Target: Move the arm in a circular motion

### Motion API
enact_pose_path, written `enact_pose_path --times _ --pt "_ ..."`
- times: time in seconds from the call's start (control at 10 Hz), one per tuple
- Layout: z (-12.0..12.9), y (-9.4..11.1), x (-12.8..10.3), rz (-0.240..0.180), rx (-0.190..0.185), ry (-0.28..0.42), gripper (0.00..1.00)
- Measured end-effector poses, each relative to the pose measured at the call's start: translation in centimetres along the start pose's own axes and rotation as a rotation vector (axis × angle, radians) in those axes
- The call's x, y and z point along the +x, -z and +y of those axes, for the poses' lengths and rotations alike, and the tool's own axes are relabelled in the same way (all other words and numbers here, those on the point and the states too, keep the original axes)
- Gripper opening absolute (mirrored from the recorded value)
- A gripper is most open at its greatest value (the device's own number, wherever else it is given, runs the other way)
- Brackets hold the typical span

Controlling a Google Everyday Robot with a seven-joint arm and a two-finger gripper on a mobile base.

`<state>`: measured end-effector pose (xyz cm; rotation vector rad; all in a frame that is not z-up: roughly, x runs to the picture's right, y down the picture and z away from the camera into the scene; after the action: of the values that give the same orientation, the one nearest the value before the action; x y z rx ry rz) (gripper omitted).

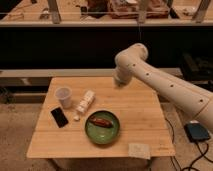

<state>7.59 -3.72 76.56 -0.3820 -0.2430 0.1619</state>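
Cream-white arm (165,85) reaches in from the view's right, bulbous elbow joint up high over the back of the wooden table (142,112), last segment dropping twd the back edge. Pincer (119,84) sits at that low end, well above the wood and well apart from all the items. Can't tell if it's wide or narrow; nothing seen held in it.

Step in hand, my read: somewhere along the circular sweep, w/ no way to say how far round from this one view. Next move prob. calls for a smooth arc at steady height, keeping the arm's end clear of the clear plastic cup (63,95) and the white pack (86,101); a dip or too wide a swing could knock them.

Containers: cup stands upright at back-left of the table, looks empty but hard to be sure. Green bowl (111,134) at front-centre holds one brown oblong item (101,121), poss. food, lying across its middle. White pack lies btw cup and bowl. Black phone (59,117) lies flat beside the bowl, on the cup's side. Paper slip (139,150) sits near the front edge.
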Motion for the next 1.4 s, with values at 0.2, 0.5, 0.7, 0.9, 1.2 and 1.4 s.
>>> enact_pose_path --times 0.2,0.5,0.7,0.9,1.2,1.4 --pt "-1.5 0.5 1.3 -0.063 0.026 -0.03 0.0" --pt "-0.3 1.6 5.7 0.085 0.012 -0.104 0.0" --pt "3.2 2.6 8.3 0.19 -0.015 -0.17 0.0" --pt "8.0 3.9 11.3 0.241 -0.042 -0.259 0.0" --pt "16.5 3.8 13.4 0.3 -0.124 -0.341 0.0" --pt "22.2 2.6 11.3 0.362 -0.194 -0.241 0.0"
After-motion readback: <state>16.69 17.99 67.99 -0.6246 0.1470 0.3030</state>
